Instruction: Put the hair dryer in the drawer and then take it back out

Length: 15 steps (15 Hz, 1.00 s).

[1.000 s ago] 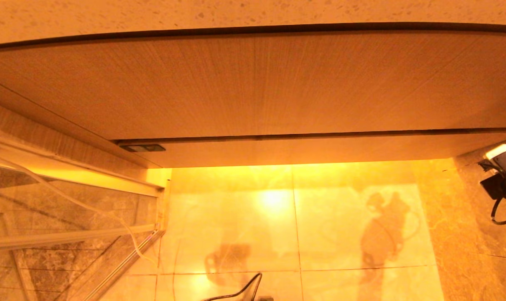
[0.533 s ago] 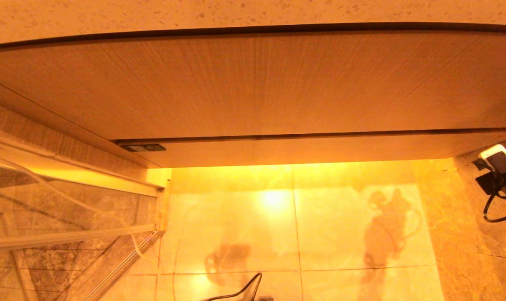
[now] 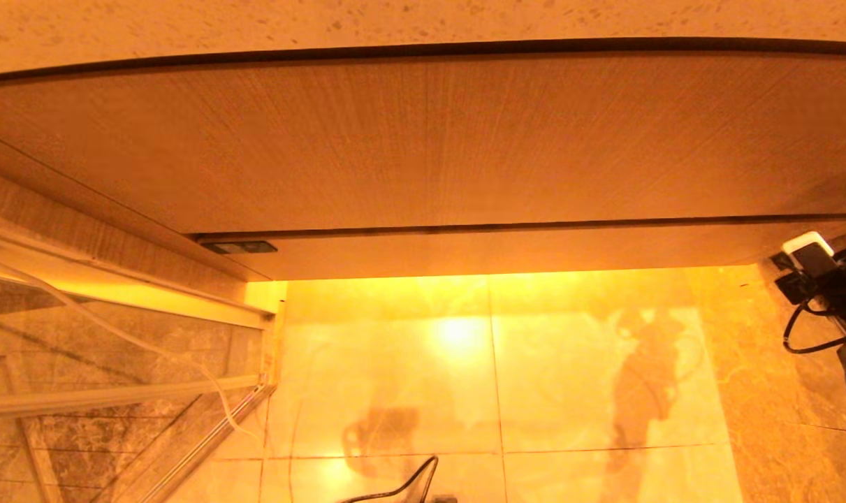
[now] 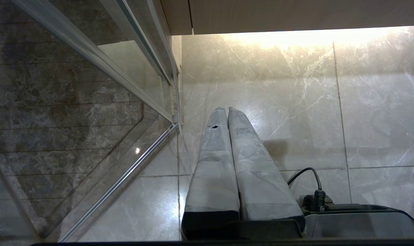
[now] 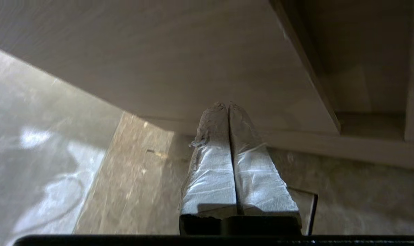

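While the drawer (image 3: 506,253) sits closed, its narrow wood-grain front runs as a strip across the middle of the head view, directly under the much taller wood-grain panel (image 3: 423,140) and the speckled bench (image 3: 255,21) edge along the top of the frame. A small dark rectangular fitting (image 3: 239,247) sits at the strip's left end. Hair dryer: not seen in any view, so its place cannot be told. Right gripper (image 5: 226,106): fingers pressed together along their full length, nothing between them; in the right wrist view the tips lie in front of the underside of the cabinet, with the stone floor behind. In the head view only a part of the right arm (image 3: 824,279) shows, at the right edge at mid height, just below the right end of the drawer front, with a black cable looping under it. Left gripper (image 4: 227,109): fingers likewise shut tight and empty, hanging low over the glossy floor tiles (image 4: 295,102) near the glass door (image 4: 73,102) and its metal rail. In the head view the glass door fills the lower left, a white cord (image 3: 150,349) draped across it, and bright light reflects off the tiles at lower centre.
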### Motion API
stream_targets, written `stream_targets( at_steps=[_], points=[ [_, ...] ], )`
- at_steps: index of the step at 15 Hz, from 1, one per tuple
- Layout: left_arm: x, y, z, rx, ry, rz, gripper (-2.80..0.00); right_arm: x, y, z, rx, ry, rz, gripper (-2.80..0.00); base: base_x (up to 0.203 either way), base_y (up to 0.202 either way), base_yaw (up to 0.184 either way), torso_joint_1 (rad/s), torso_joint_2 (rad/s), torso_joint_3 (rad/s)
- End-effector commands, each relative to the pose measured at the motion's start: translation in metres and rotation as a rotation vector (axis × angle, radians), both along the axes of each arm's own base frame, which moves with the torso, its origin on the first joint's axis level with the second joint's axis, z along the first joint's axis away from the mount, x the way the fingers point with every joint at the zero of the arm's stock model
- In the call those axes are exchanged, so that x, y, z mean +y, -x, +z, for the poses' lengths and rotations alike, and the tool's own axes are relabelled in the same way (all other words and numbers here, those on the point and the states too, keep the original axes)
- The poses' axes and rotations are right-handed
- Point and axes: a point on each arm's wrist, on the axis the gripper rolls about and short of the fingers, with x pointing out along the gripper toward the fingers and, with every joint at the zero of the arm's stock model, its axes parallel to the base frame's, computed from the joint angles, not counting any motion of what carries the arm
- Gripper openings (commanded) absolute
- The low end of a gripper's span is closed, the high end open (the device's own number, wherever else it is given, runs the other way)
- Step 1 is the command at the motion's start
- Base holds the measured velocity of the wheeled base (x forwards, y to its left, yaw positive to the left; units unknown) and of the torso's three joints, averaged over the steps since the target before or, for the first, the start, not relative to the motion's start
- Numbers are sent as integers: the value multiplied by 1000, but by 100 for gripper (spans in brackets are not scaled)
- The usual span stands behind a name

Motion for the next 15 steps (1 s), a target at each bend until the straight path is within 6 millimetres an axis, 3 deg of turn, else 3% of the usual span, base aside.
stream_targets(
  at_steps=[1, 8, 13, 15],
  points=[
    [0, 0, 0, 0, 0, 0, -280, 1, -10, -6, -10, 7, 6, -280, 0, 0, 0, 0, 0, 0],
    [0, 0, 0, 0, 0, 0, -280, 6, -28, -7, -48, 4, 16, -280, 0, 0, 0, 0, 0, 0],
    [0, 0, 0, 0, 0, 0, -280, 14, -11, 1, 34, -15, -4, -280, 0, 0, 0, 0, 0, 0],
    [0, 0, 0, 0, 0, 0, -280, 19, 2, 3, 205, -23, -21, -280, 0, 0, 0, 0, 0, 0]
  ],
)
